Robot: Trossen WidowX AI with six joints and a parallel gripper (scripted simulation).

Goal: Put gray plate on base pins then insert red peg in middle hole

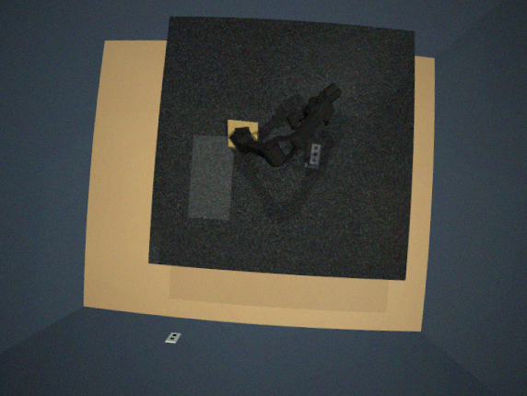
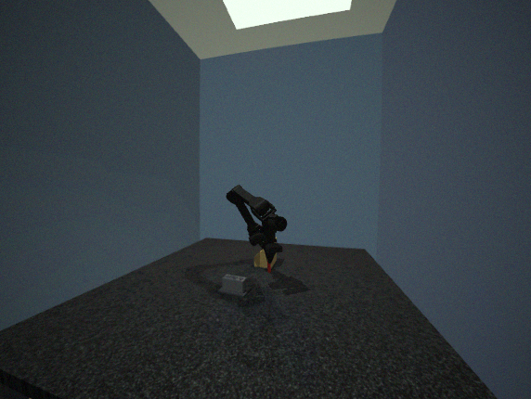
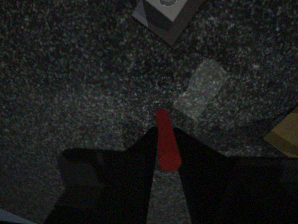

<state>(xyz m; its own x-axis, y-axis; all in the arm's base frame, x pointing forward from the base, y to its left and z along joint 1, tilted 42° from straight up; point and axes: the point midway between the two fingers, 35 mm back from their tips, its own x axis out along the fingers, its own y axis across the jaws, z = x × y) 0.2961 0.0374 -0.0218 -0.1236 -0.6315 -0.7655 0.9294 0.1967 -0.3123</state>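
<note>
Claw [image 3: 169, 150] is pinched on the red peg [image 3: 167, 142], which sticks out from between the two dark fingers and points down toward the speckled dark table top [image 2: 325, 334]. In the exterior view the peg [image 2: 269, 266] hangs under the gripper [image 2: 270, 260] with its tip above the table, not touching as far as I can tell. Gray plate [image 2: 234, 278] is sitting on top of the base block [image 2: 232, 289], looks flat, three holes showing in the top view [image 1: 315, 154]; can't make out the pins themselves. From the wrist camera only a corner of the plate [image 3: 167, 10] shows at the upper edge, well apart from the peg tip. From above, the arm [image 1: 295, 133] is folded over the mat, with its base end near the small tan square [image 1: 242, 131] and the plate just to the right of the arm's elbow. Peg is beside the plate, not over the middle hole. A lighter gray rectangular patch [image 1: 211, 177] lies on the mat left of the arm. A small white fixture, like an outlet, is on the blue wall, off the tan platform [image 1: 124, 184].
</note>
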